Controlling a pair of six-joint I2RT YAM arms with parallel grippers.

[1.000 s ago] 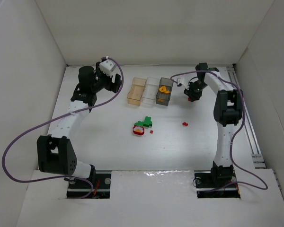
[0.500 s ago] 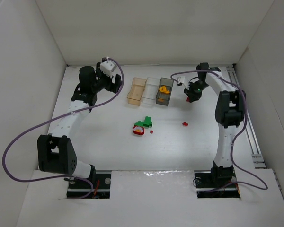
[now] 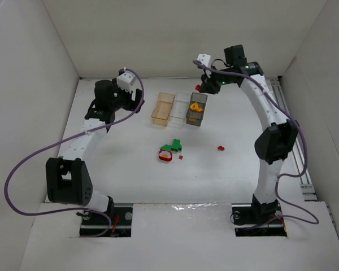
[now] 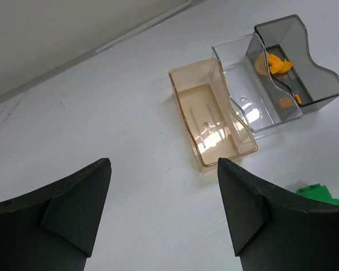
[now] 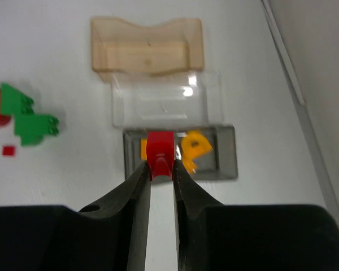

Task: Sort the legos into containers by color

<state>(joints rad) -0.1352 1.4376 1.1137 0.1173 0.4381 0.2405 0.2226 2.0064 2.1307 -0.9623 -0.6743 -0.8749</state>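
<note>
Over the far side of the table in the top view, your right gripper point(image 3: 202, 86) hangs high at about 12 o'clock from the dark grey container point(image 3: 196, 117), pinching a red lego point(image 3: 198, 87). That box ends a close row with the clear container point(image 3: 181, 107) and the amber container point(image 3: 163, 108) toward 9 o'clock, and an orange wedge point(image 3: 195, 105) lies inside it. At 6 o'clock from the row you have a green lego point(image 3: 175, 145) just beside a red ring point(image 3: 166, 154), a tiny red brick point(image 3: 181, 157) near them, and another red brick point(image 3: 221, 148) apart toward 3 o'clock. Your left gripper point(image 3: 137, 101) sits at 9 o'clock from the amber container. From the left wrist, its fingers are spread wide with nothing between them, and the row lies at 1 o'clock. From the right wrist, the fingers are clenched on the red lego above the dark grey container, with the wedge at the lego's 3 o'clock.
</note>
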